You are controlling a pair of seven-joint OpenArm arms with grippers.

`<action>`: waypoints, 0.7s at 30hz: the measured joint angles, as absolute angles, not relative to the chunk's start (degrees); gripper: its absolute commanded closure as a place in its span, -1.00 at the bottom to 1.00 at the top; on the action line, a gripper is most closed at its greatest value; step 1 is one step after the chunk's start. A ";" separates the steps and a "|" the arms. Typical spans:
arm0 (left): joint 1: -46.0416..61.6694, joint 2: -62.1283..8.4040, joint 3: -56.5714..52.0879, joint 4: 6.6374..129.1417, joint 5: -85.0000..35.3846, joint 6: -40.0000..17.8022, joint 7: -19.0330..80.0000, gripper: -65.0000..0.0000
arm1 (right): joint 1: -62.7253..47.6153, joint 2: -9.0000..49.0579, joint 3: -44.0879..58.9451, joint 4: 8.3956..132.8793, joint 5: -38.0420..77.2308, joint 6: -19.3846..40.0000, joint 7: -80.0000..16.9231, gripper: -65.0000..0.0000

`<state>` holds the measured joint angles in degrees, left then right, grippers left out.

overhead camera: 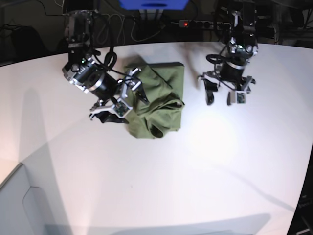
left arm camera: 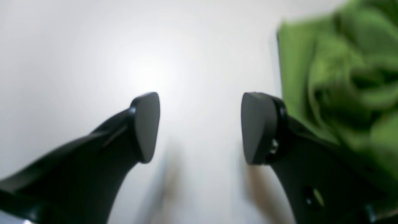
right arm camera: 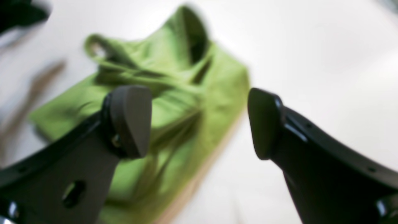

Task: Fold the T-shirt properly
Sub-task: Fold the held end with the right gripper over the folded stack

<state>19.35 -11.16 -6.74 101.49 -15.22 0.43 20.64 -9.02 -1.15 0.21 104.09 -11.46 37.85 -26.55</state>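
Note:
The olive-green T-shirt lies crumpled and partly folded in the middle of the white table. In the right wrist view the T-shirt shows blurred, with its collar opening at the top. In the left wrist view the T-shirt is at the right edge. My right gripper is open and empty, hovering at the shirt's left edge. My left gripper is open and empty over bare table, apart from the shirt on its right side.
A blue box, a power strip and cables lie beyond the table's far edge. A grey panel stands at the lower left corner. The table edge curves at the right.

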 measured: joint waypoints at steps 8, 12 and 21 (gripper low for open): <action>20.01 -11.09 -12.86 101.45 -15.18 0.19 21.23 -0.22 | -6.85 -2.37 -0.43 96.23 -11.40 37.85 -26.55 -0.42; 20.99 -11.11 -16.23 101.45 -15.16 0.21 21.02 -0.22 | -6.57 -2.37 -0.32 95.53 -11.49 37.82 -25.87 -0.19; 21.76 -10.94 -18.68 101.36 -15.18 0.16 20.88 -0.22 | -6.90 -2.70 -0.43 95.70 -9.56 37.82 -25.89 0.98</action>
<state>21.76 -10.94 -18.68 101.36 -15.18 0.16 20.88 -6.90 -2.70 -0.43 95.70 -9.56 37.82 -25.89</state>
